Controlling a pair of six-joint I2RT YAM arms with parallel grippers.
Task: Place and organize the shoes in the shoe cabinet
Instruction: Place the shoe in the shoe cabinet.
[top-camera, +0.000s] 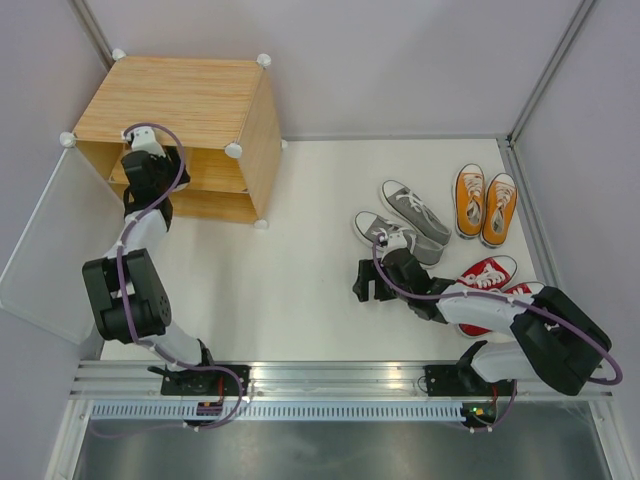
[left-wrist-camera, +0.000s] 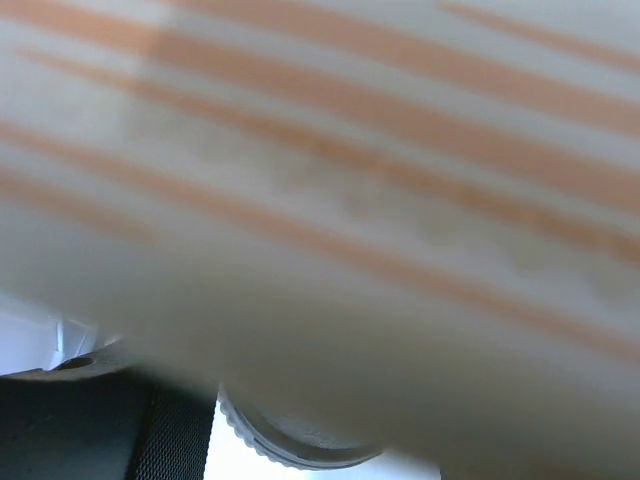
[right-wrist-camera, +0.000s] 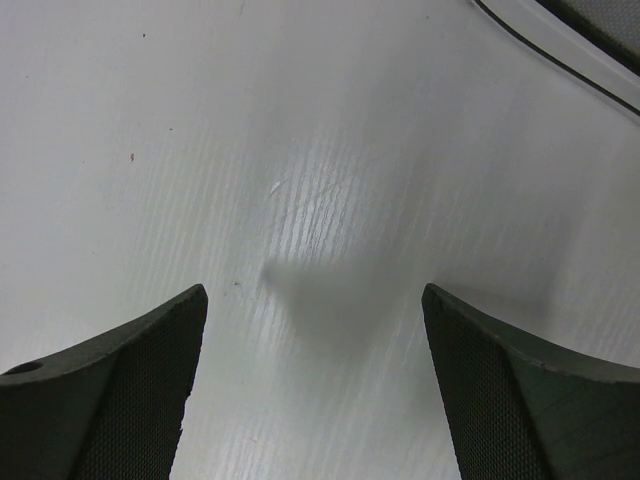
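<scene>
- Shoe cabinet (top-camera: 190, 100) stands at the far left corner of the white desk (top-camera: 300, 290), its white door (top-camera: 50, 250) swung open to the left.
- Left arm (top-camera: 125, 290) reaches into the cabinet's open front; left claw (top-camera: 152, 165) is at the middle shelf edge, tips hidden under the top panel.
- Left wrist view is a blur: wood grain fills the frame very close. One dark finger (left-wrist-camera: 100, 430) sits bottom left, and beside it is a white ribbed rim (left-wrist-camera: 285, 450), probably a sneaker toe.
- Left claw: it stands wide; cannot tell whether it holds anything.
- Right claw (right-wrist-camera: 312, 292) hangs over bare desk, jaws spread wide, nothing between them.
- From above, the right claw sits just near-side of the grey sneakers (top-camera: 405, 225), not touching them.
- Grey pair lies angled, toes toward the cabinet side; an edge of a grey sole shows in the top right corner of the right wrist view.
- Orange sneakers (top-camera: 485, 205) stand side by side at the far right of the desk, touching each other.
- Red sneakers (top-camera: 487, 272) lie nearer the arm bases, one partly covered by the right arm (top-camera: 545, 345).
</scene>
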